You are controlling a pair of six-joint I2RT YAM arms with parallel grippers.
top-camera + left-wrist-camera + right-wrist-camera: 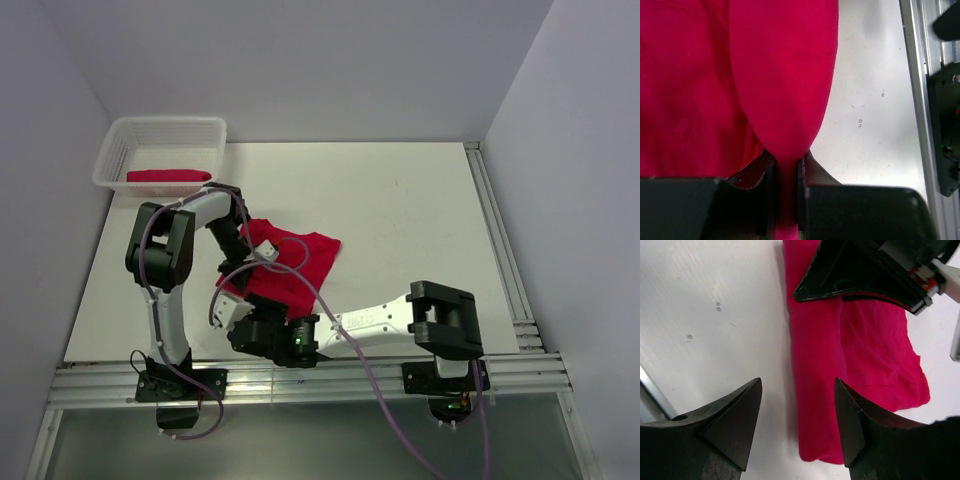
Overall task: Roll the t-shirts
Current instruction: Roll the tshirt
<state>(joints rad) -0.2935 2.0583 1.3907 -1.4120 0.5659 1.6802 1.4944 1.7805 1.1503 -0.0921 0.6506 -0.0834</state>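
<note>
One crimson t-shirt (296, 262) lies partly rolled on the white table, seen close in the right wrist view as a long fold (820, 390). My left gripper (259, 254) sits on its near left part, shut on a pinched fold of the cloth (787, 165). My right gripper (238, 312) hovers at the shirt's near left end, open (797, 385), its fingers astride the rolled edge and holding nothing. The left gripper's black body (865, 270) shows at the top of the right wrist view. A second t-shirt (168, 176) lies rolled in the basket.
The white lattice basket (115, 150) stands at the table's back left corner. Aluminium rails run along the near edge (330, 385) and the right side (495, 240). Grey walls close in the back and both sides.
</note>
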